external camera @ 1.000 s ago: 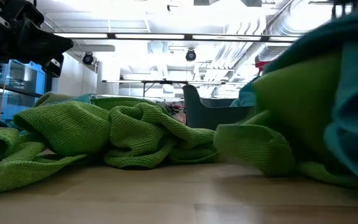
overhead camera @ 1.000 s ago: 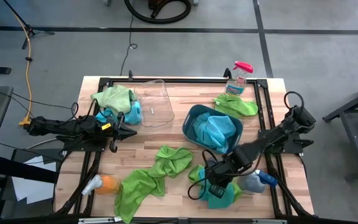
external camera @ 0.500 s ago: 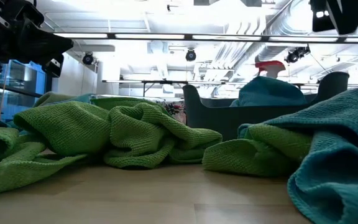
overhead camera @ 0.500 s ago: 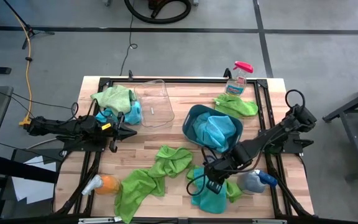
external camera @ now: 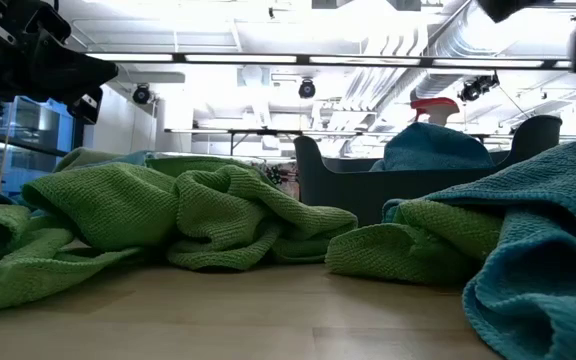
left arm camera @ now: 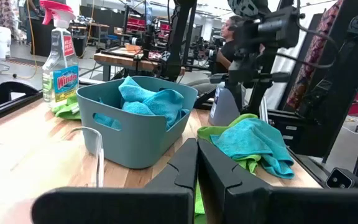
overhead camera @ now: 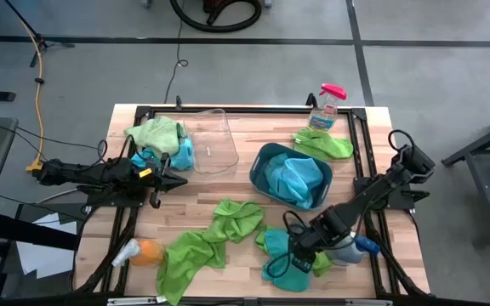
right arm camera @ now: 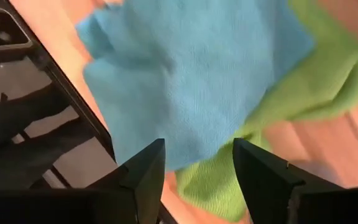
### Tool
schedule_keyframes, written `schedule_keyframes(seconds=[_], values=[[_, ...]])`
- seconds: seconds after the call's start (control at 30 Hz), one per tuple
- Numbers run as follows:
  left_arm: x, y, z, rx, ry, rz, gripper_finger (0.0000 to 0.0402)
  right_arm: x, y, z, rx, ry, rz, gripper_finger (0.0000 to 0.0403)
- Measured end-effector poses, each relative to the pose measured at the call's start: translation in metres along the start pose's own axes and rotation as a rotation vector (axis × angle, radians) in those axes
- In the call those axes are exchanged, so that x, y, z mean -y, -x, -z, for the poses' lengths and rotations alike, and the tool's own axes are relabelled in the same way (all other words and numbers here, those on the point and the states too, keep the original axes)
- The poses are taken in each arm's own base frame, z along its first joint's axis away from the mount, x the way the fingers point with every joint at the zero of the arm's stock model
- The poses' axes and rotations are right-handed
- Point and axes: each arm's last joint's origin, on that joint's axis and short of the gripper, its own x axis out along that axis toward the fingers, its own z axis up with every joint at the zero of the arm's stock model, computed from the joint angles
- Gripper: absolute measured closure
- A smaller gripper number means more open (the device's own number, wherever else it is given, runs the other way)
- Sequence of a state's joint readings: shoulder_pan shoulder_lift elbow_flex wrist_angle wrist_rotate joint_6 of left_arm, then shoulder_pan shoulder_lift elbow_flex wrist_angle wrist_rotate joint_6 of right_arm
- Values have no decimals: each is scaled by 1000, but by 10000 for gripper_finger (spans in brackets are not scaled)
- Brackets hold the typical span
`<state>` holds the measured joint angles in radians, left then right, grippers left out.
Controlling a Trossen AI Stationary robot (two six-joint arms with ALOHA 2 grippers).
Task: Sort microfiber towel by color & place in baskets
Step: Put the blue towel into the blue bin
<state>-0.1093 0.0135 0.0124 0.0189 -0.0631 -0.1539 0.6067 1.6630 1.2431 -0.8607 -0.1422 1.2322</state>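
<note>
Blue towel (overhead camera: 284,270) atop green towel (overhead camera: 320,262), beside spray bottle (overhead camera: 351,248).

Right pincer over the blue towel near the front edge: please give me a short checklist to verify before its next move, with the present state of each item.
1. Right pincer open: ok, its fingers stand apart in its wrist view.
2. Blue towel under it: ok, lying on the table, not held.
3. Towel free of other cloth: not ok, it overlaps a green towel.
4. Teal basket has room: ok, blue towels inside, none green.
5. Spray bottle clear of the arm: cannot tell, it lies right beside it.
6. Left pincer out of the way: ok, shut, near the clear basket.
</note>
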Motion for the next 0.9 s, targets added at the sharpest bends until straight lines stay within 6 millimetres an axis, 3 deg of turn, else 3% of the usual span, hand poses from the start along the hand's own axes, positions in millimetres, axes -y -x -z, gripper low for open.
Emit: schedule_keyframes(seconds=[0.17,0.4,0.73,0.9], values=[[0,0,0,0,0,0,401,3,-13,15,-40,-102,7,216],[0,0,0,0,0,0,401,0,-15,22,-37,-184,1,217],[0,0,0,0,0,0,401,-3,-36,17,-21,-261,34,217],[0,0,0,0,0,0,401,-5,-37,13,32,-303,2,217]])
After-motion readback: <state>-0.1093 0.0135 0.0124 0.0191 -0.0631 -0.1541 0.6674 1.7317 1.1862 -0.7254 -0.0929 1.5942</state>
